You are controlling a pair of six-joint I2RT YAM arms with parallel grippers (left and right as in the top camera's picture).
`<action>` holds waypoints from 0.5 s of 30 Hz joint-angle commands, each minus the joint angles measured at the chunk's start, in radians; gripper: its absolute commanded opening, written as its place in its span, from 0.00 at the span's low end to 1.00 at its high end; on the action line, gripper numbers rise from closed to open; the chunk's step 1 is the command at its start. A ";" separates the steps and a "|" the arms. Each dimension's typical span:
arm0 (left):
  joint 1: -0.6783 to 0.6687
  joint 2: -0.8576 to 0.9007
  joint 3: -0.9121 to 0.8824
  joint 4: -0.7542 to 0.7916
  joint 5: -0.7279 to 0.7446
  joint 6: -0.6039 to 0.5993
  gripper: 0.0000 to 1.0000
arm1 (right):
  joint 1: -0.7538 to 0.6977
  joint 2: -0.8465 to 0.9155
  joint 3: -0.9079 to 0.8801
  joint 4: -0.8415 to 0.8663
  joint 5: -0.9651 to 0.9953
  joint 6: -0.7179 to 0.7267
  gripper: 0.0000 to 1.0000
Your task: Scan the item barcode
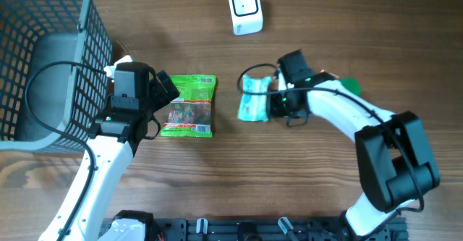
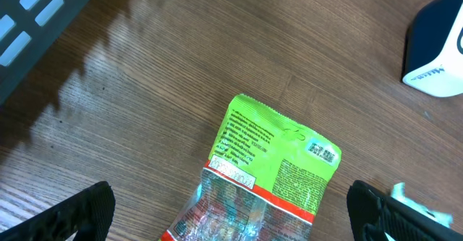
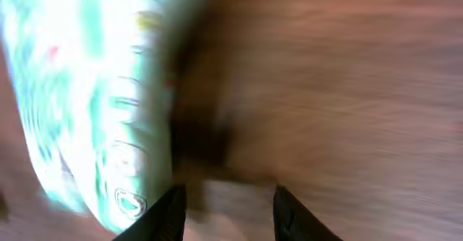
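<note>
Quick look at where you're at: your left tool (image 2: 228, 208) is spread wide, hovering by the far left part of the green snack packet (image 1: 188, 105), and it's got nothing in it. That packet lies flat on the desk (image 1: 304, 190), a bit toward 9 o'clock from centre in the overhead view, printed side up. The grey mesh basket (image 1: 43, 60) takes up the 10 o'clock corner, right behind your left arm.

Your right tool (image 3: 228, 212) is down by the teal and white packet (image 1: 253, 100), which sits on the desk just at 3 o'clock of the green one, the two apart. The right wrist view is badly smeared, but the fingers look partly spread with only bare desk between them, and the teal packet is off to their 9 o'clock side rather than in the grip.

The white scanner (image 1: 244, 8) stands at 12 o'clock from the teal packet, well apart from both packets and both tools
</note>
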 commanded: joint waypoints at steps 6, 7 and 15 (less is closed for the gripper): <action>0.005 -0.005 0.007 0.002 -0.009 0.012 1.00 | 0.002 0.020 0.013 -0.049 -0.026 0.051 0.43; 0.005 -0.005 0.007 0.002 -0.010 0.012 1.00 | -0.019 0.017 0.026 -0.063 -0.061 0.033 0.43; 0.005 -0.005 0.007 0.002 -0.009 0.011 1.00 | -0.142 -0.053 0.128 -0.023 -0.202 -0.045 0.67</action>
